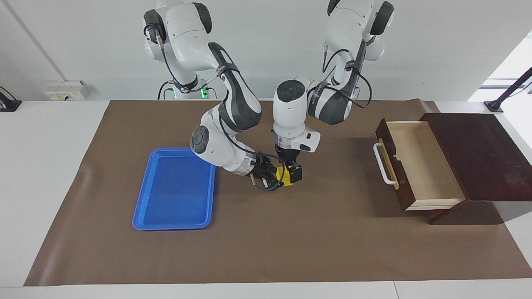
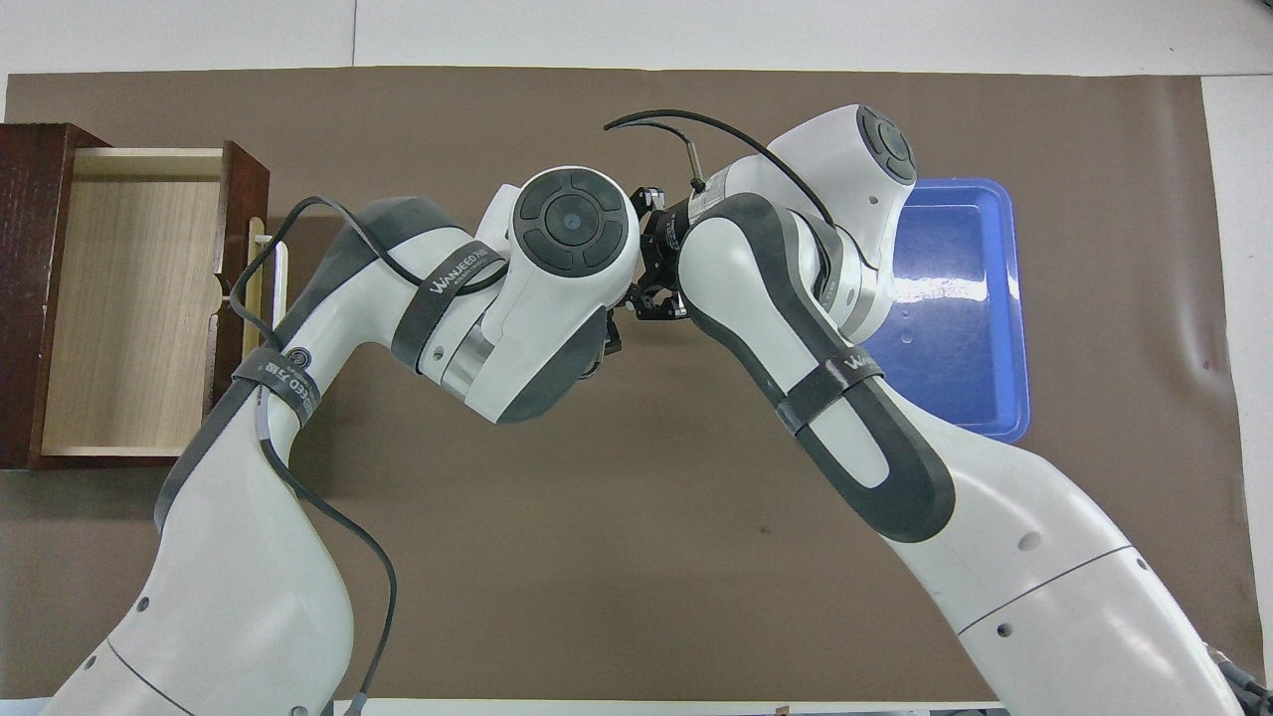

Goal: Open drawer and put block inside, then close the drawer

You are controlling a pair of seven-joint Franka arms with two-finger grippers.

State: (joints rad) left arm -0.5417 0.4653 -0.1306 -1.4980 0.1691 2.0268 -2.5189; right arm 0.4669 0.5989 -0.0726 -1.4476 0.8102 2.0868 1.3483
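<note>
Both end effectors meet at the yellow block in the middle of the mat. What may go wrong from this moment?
1. The block sits between the left end effector and the right end effector; if one lets go before the other grips firmly, it may fall to the mat.
2. The two wrists are very close, so they may collide as they part.
3. The open drawer lies toward the left arm's end; a low carry may strike its front or white handle.

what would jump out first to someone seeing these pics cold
Both claws meet at mid-table on the small yellow block: the left claw comes down from above, the right claw reaches in sideways. Toward the left arm's end the drawer stands open; a blue tray lies toward the right arm's end.
</note>
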